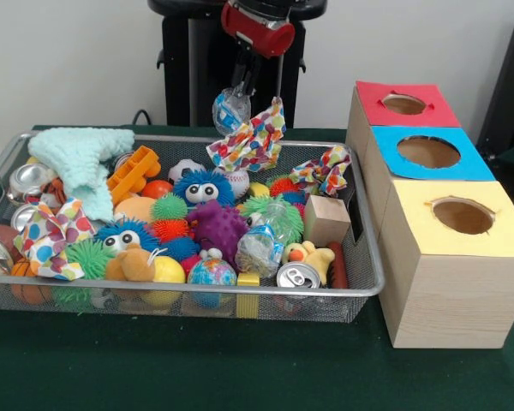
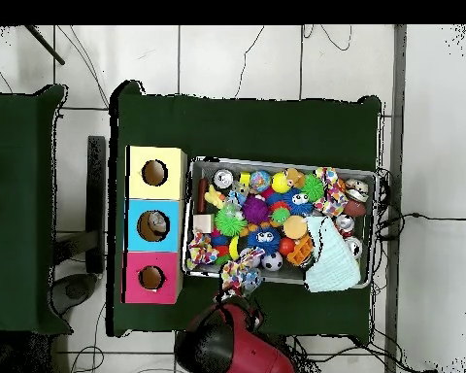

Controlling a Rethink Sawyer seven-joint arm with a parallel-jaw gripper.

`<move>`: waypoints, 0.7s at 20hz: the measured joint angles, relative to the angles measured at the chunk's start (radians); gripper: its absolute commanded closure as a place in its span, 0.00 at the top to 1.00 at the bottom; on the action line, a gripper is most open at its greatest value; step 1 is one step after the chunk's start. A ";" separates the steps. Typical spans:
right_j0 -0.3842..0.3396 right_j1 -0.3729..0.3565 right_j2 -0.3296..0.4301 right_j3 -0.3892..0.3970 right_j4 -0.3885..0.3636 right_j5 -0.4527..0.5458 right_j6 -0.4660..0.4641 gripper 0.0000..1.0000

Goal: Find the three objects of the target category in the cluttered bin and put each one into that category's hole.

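My gripper (image 1: 238,92) hangs above the far rim of the wire mesh bin (image 1: 197,291). It is shut on a clear plastic bundle (image 1: 230,112). A polka-dot cloth (image 1: 252,139) hangs right beside the bundle, lifted with it. A second clear plastic bundle (image 1: 259,246) lies in the bin near its front right, by a silver can (image 1: 297,276). The red-topped box's hole (image 1: 403,104) is far right of the gripper. In the overhead view the gripper (image 2: 245,288) and the cloth (image 2: 237,274) sit at the bin's edge (image 2: 276,162) nearest the robot, right of the red hole (image 2: 150,278).
The blue-topped box (image 1: 428,152) and the yellow-topped box (image 1: 463,216) stand in line in front of the red one. The bin holds spiky balls, a mint knitted cloth (image 1: 81,158), cans, a wooden block (image 1: 325,220) and more polka-dot cloths.
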 measured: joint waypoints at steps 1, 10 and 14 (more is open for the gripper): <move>0.006 -0.001 -0.008 -0.008 0.000 0.013 0.000 0.00; 0.022 -0.047 -0.061 -0.086 -0.001 0.133 0.000 0.00; 0.022 -0.071 -0.070 -0.120 -0.001 0.178 0.000 0.00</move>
